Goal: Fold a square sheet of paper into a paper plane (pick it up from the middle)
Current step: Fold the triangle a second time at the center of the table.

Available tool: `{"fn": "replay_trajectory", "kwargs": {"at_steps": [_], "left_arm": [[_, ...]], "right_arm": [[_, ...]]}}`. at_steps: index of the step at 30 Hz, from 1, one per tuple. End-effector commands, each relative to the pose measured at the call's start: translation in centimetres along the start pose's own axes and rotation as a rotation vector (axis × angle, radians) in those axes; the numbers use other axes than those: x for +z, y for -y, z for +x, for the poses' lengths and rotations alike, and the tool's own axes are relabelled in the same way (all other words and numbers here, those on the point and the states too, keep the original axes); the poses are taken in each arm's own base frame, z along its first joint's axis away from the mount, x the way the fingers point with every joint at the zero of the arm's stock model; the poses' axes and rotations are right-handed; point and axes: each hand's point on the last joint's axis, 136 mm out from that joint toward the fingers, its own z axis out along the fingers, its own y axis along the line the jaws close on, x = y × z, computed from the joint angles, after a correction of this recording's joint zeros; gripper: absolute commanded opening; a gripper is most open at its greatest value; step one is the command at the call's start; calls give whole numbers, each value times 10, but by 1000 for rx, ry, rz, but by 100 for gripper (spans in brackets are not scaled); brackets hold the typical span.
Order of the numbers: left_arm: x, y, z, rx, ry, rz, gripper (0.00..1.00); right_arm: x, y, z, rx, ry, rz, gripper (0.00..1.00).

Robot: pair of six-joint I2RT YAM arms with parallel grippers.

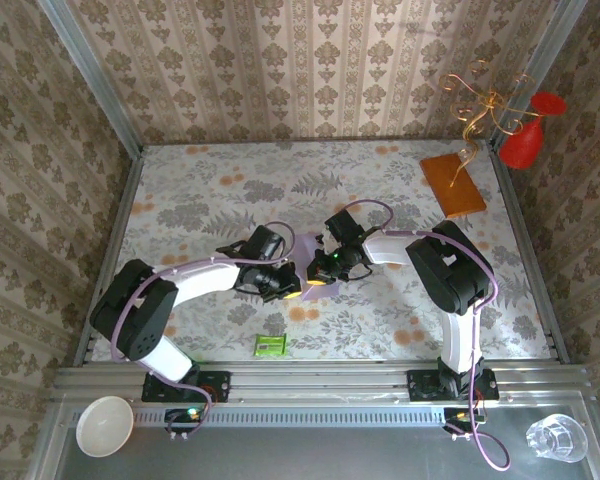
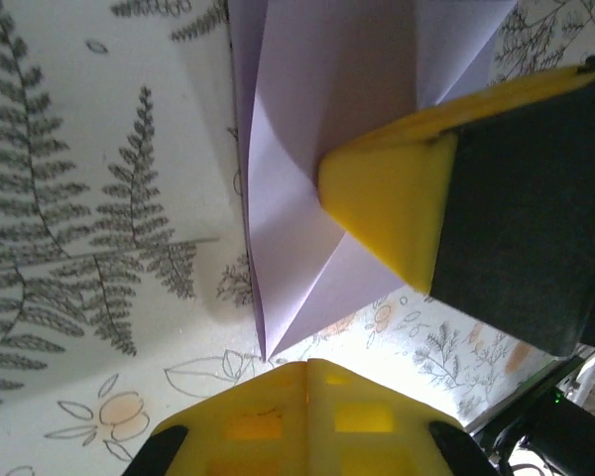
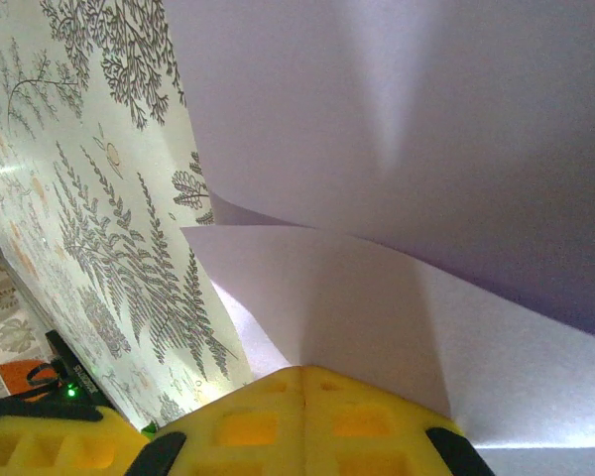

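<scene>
From above, the left pincer (image 1: 292, 290) and right pincer (image 1: 323, 276) meet mid-bench (image 1: 400, 190) at the lavender paper sheet (image 1: 308, 262). Left wrist: its fingers are pressed together, with the folded sheet's (image 2: 317, 139) corner just beside them. Right wrist: the closed fingers press down on the creased sheet (image 3: 377, 149).

The left arm (image 1: 195, 275) and right arm (image 1: 462, 335) share one build: glossy white rounded links joined by bulky black joint housings; a lavender cable (image 1: 113, 335) loops along the outside of each, running up from the base; the bases (image 1: 185, 385) are squat black blocks carrying tiny lights; the left gripper (image 2: 305, 369) and right gripper (image 3: 302, 371) have matt black bodies and bright yellow fingers (image 2: 253, 426), wedge-tipped, with shallow square recesses moulded into their faces; a small green light (image 1: 336, 270) glows on the black wrist housing
</scene>
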Motion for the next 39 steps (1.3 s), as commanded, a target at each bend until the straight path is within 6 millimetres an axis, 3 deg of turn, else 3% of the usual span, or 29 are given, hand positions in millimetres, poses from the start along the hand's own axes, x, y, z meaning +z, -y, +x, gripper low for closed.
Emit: {"fn": "replay_trajectory", "kwargs": {"at_steps": [1,11,21,32,39], "left_arm": [[8,8,-8,-4,-9,27,0],[22,6,-15,-13,-26,14,0],[26,-44,15,-91,-110,-153,0],[31,-70,35,-160,-188,-237,0],[30,-69,34,-158,-185,-236,0]], "right_arm": [[8,32,8,72,-24,83,6],[7,28,6,71,-23,68,6],[3,23,-2,27,5,54,6],[-26,34,-59,-106,203,-22,6],[-41,65,-89,-34,256,34,5]]}}
